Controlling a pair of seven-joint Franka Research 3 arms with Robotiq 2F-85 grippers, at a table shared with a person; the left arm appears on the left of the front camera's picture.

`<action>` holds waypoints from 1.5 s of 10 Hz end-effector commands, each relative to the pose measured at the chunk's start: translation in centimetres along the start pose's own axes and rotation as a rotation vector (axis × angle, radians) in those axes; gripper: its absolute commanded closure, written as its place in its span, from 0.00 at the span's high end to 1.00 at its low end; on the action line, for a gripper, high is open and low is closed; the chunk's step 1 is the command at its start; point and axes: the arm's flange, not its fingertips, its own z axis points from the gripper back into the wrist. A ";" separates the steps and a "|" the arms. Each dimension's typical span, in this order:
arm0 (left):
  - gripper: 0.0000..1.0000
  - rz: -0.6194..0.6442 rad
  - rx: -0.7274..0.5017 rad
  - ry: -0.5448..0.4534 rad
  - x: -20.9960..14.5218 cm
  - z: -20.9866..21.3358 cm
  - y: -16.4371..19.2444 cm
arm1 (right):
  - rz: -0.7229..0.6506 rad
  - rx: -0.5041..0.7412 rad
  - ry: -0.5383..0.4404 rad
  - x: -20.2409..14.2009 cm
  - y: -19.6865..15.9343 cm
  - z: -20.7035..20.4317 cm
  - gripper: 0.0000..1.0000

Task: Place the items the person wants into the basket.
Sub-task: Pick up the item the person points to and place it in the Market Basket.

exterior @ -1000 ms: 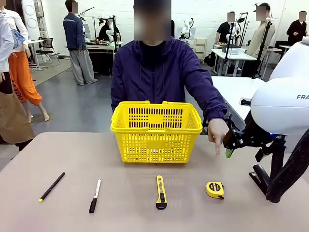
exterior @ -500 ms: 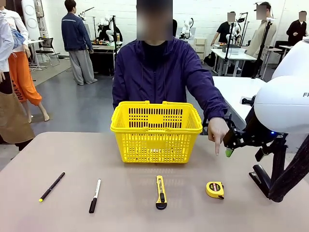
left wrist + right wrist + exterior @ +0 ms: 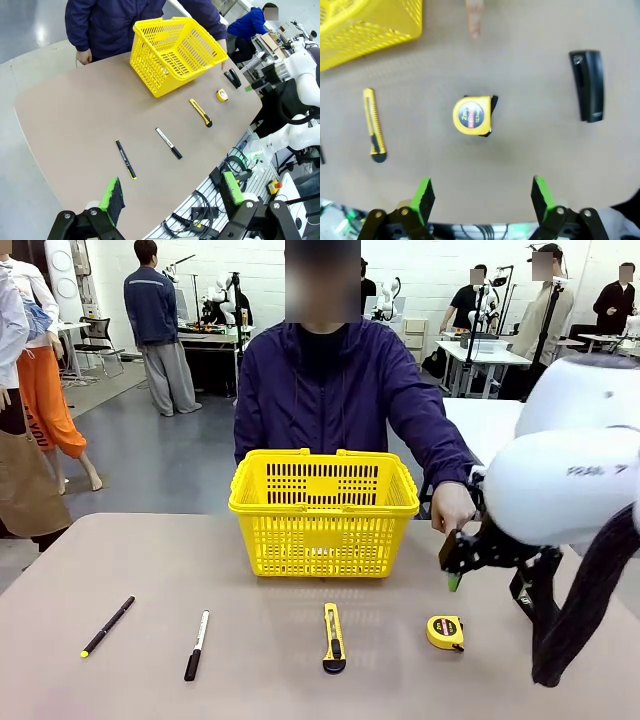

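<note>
On the worktop, none of the wanted items is in the yellow basket [image 3: 323, 510] yet. The tape measure [image 3: 472, 116] lies at its 5 o'clock, the pen [image 3: 107, 626] and marker [image 3: 197, 644] at its 7 o'clock, so all placing is left. The right tool [image 3: 481, 192], released and empty, hangs over the tape measure, which sits at its 12 o'clock. The left tool [image 3: 171, 190] is released, well apart.

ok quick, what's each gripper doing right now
left gripper: open, holding nothing
right gripper: open, holding nothing, above the tape measure
</note>
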 end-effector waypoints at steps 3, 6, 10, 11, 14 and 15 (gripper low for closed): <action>1.00 -0.003 -0.007 -0.012 0.2 0.0 0.0 | -0.016 -0.065 0.059 0.0 2.1 -5.7 1.00; 1.00 -0.003 -0.007 -0.012 0.2 0.0 0.0 | -0.066 -0.094 0.033 0.9 2.6 -8.2 1.00; 1.00 -0.003 -0.007 -0.012 0.2 0.0 0.0 | -0.093 -0.089 0.027 1.9 2.8 -10.7 1.00; 1.00 -0.003 -0.007 -0.012 0.2 0.0 0.0 | -0.100 -0.088 0.029 2.2 2.8 -11.3 1.00; 1.00 -0.003 -0.007 -0.012 0.2 0.0 0.0 | -0.084 -0.091 0.072 2.1 3.8 -12.5 1.00; 1.00 -0.003 -0.007 -0.012 0.2 0.0 0.0 | -0.074 -0.090 0.070 2.0 4.0 -12.6 1.00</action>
